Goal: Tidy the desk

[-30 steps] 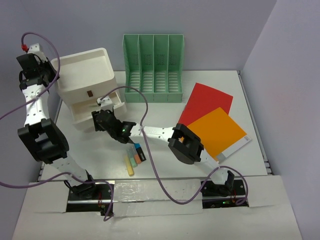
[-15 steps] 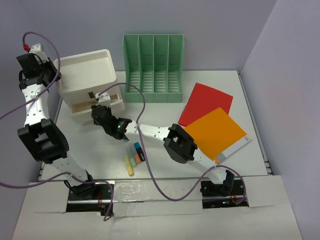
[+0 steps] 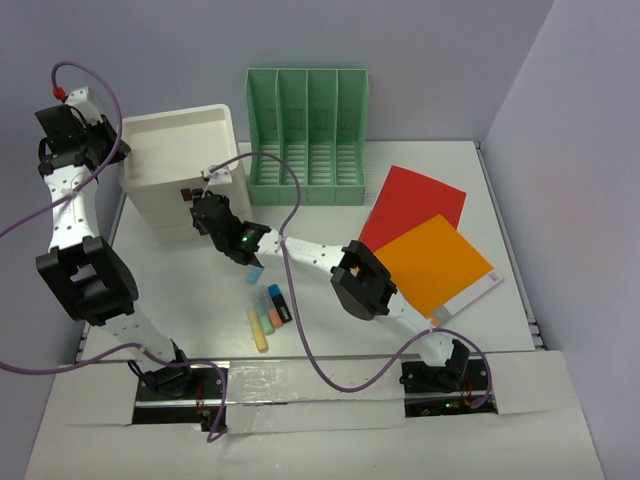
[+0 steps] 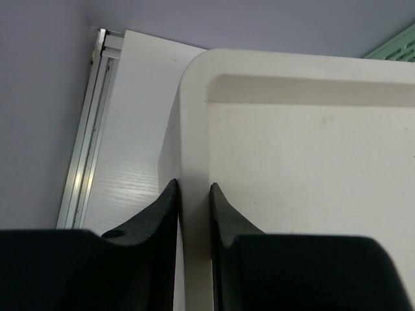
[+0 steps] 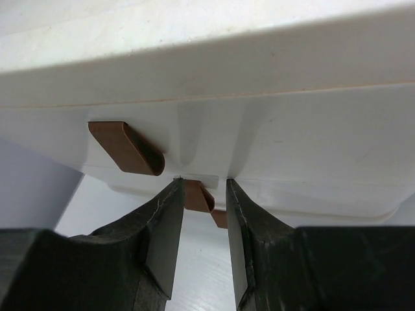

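White and matte, the wide flat rectangular desk (image 3: 200, 300) spans the lilac-walled booth, with a white plastic three-drawer box (image 3: 180, 150) at its far left. On that box's top rim the left gripper (image 4: 193, 188) is clamped (one finger each side). The right gripper (image 5: 201, 184) straddles a brown drawer tab (image 5: 198, 195), but I cannot tell whether it pinches it.

tabletop (image 3: 190, 290): white, matt, faint wood-grain texture; bright metal rail (image 4: 84, 149) along its edge. drawer box (image 3: 175, 150): smooth white plastic, slight sheen. pull tab (image 5: 126, 148): brown, leather-like, glossy. file holder (image 3: 307, 110): green matt plastic. red sheet (image 3: 415, 200), orange sheet (image 3: 440, 265): matt paper.
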